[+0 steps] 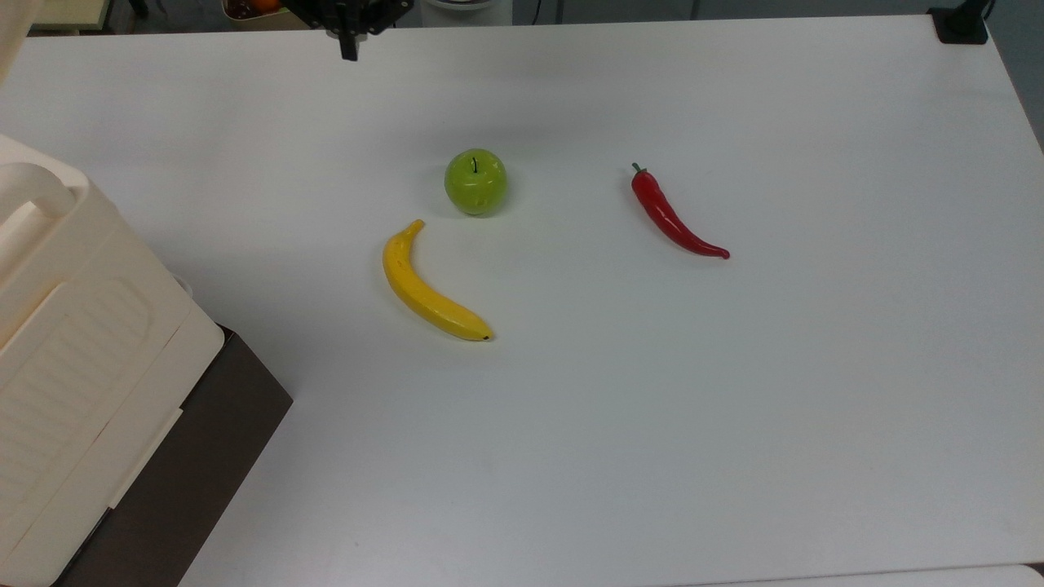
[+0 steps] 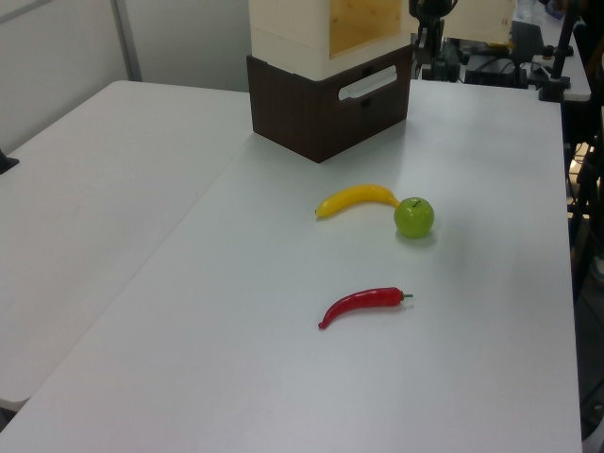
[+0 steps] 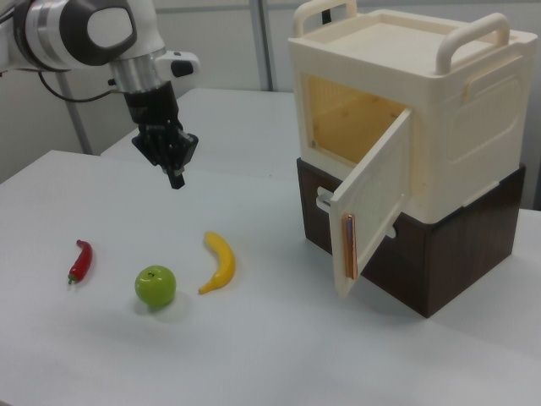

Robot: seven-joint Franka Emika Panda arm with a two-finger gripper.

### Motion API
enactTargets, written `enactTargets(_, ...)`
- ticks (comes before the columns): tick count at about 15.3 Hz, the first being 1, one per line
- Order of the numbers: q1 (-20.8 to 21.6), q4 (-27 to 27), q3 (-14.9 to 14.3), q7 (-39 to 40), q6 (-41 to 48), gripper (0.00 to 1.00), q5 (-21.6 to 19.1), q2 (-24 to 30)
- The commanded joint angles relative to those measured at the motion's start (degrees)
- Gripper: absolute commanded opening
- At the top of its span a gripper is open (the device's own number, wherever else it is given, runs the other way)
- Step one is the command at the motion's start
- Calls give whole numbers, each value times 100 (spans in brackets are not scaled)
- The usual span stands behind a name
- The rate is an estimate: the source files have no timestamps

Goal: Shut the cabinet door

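Note:
The cream cabinet (image 3: pixel 406 110) stands on a dark brown base at the right view's right. Its cabinet door (image 3: pixel 372 203) hangs swung outward, and the wood-coloured inside shows behind it. My gripper (image 3: pixel 177 178) hovers above the table well to the right view's left of the door, touching nothing. Its fingers are shut with nothing between them. In the top view the gripper (image 1: pixel 349 50) is at the far edge of the table, and the cabinet (image 1: pixel 81 342) sits at the top view's left. The left view has the gripper (image 2: pixel 425 68) just right of the cabinet (image 2: pixel 321 28).
On the white table (image 1: pixel 734 408) lie a yellow banana (image 1: pixel 424 285), a green apple (image 1: pixel 475 181) and a red chili pepper (image 1: pixel 673 216). The dark brown drawer base (image 3: pixel 439 245) carries the cabinet. A black mount (image 1: pixel 961 24) sits at the table's far corner.

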State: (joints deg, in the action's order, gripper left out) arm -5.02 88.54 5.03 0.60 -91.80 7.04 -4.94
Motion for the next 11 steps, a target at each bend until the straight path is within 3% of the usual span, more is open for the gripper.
enactTargets(1,-314,-292,-64,160,83,0,-115,54)
enactTargets(6,-1087,-994,-82,274,-100,0,-89,19)
enactTargets(9,-1501,-1102,-134,292,-714,0,-89,54)
enactTargets(11,-1563,-1102,-318,310,-1040,0,-89,80)
